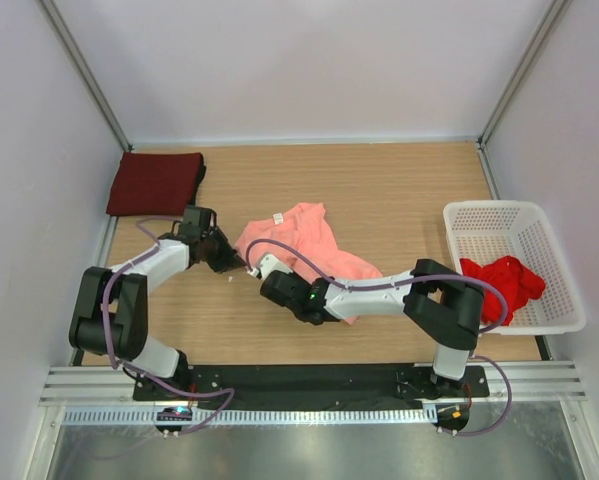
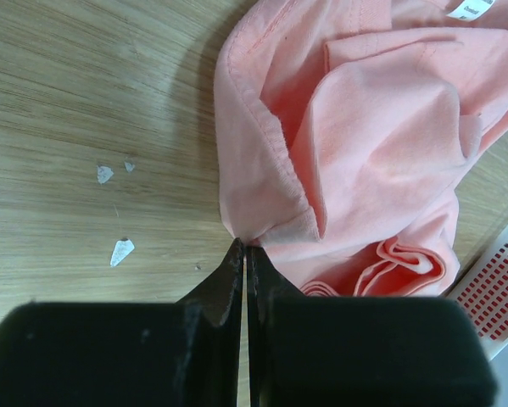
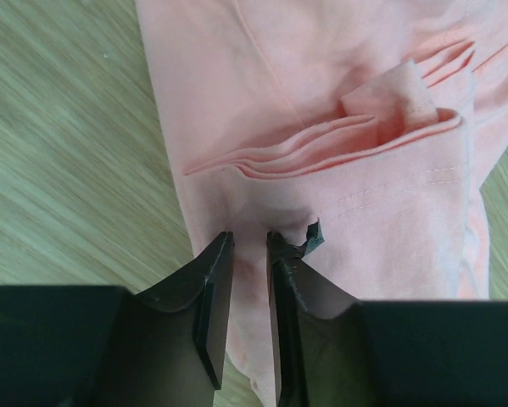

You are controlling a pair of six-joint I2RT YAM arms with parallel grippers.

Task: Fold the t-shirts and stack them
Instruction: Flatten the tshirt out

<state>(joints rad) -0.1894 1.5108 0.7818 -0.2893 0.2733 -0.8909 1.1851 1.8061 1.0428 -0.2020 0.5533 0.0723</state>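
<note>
The salmon-pink t-shirt (image 1: 304, 245) lies crumpled on the middle of the table. My left gripper (image 1: 235, 262) is at its left edge, and in the left wrist view the gripper (image 2: 245, 244) is shut on the hem of the pink shirt (image 2: 364, 144). My right gripper (image 1: 256, 266) is right beside it; in the right wrist view it (image 3: 249, 237) is partly open over the pink cloth (image 3: 321, 102). The dark maroon t-shirt (image 1: 157, 183) lies folded at the back left. The bright red t-shirt (image 1: 504, 283) lies bunched in the basket.
The white perforated basket (image 1: 499, 222) stands at the right edge of the table; its corner shows in the left wrist view (image 2: 499, 288). Small white scraps (image 2: 120, 251) lie on the wood left of the left gripper. Both arms reach in low over the front of the table.
</note>
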